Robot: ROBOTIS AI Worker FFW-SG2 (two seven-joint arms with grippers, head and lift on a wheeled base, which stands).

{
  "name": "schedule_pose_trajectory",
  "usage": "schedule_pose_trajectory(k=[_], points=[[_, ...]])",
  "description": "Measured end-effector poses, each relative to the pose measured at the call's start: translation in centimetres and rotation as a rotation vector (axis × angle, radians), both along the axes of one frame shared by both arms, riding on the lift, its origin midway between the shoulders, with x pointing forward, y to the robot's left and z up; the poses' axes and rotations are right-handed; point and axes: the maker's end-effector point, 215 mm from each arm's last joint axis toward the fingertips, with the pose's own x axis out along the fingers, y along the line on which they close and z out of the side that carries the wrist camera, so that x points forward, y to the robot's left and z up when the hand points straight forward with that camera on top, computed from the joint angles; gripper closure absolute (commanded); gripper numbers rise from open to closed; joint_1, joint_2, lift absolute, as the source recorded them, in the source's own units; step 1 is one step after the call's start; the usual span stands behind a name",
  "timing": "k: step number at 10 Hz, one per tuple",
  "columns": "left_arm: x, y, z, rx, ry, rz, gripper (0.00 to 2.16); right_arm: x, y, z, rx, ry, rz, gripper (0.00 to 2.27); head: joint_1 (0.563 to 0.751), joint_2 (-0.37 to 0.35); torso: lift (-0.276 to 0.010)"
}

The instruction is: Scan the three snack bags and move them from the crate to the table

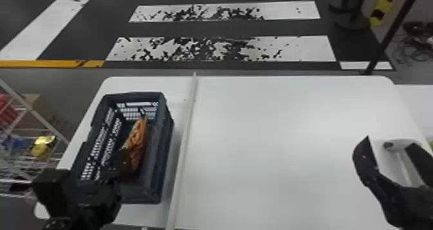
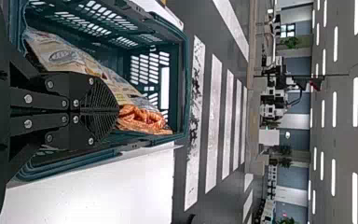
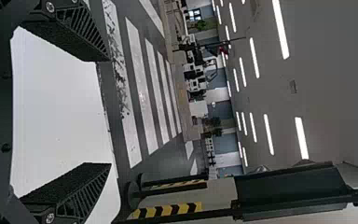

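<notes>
In the head view, my left gripper (image 1: 120,163) reaches down into the dark crate (image 1: 166,129) at its near end. An orange snack bag (image 1: 138,142) leans on edge inside, along the crate's right side. The left wrist view has my left gripper (image 2: 119,111) closed on the upper edge of the snack bag (image 2: 142,120), pale side on one face, orange on the other. My right gripper (image 1: 389,142) stands open at the table's right, its fingers either side of a white scanner-like object (image 1: 399,144) beyond or below them. Nothing is between the fingers of the right gripper (image 3: 110,112) in its wrist view.
A pale raised strip (image 1: 185,142) crosses the white table (image 1: 274,132) just right of the crate. Left of the table stands a wire rack (image 1: 38,116) holding bright packages. A dark pole (image 1: 385,42) rises behind the right far corner.
</notes>
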Motion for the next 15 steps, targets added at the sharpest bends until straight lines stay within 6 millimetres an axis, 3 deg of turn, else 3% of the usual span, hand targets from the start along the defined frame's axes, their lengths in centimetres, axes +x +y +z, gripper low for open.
schedule_pose_trajectory(k=[2,4,8,11,15], points=[[-0.1,0.2,0.9,0.001,-0.009,0.006,2.13,-0.2,-0.4,0.4,0.004,-0.019,-0.010,0.09,0.695,0.092,-0.062],[-0.2,0.7,3.5,0.018,-0.050,0.021,2.13,-0.4,-0.6,0.7,0.006,-0.034,-0.016,0.09,0.695,0.095,-0.062],[0.5,0.3,13.3,0.070,-0.154,0.010,2.13,-0.7,-1.7,1.7,0.010,-0.062,-0.038,0.09,0.695,0.080,-0.062],[0.4,-4.0,19.6,0.027,-0.212,-0.074,2.13,-0.8,-2.6,2.7,0.012,-0.082,-0.057,0.09,0.695,0.010,-0.062],[0.2,-13.5,21.8,-0.191,-0.261,-0.299,2.13,-0.9,-3.9,2.9,0.009,-0.088,-0.081,0.09,0.695,-0.169,-0.062]])
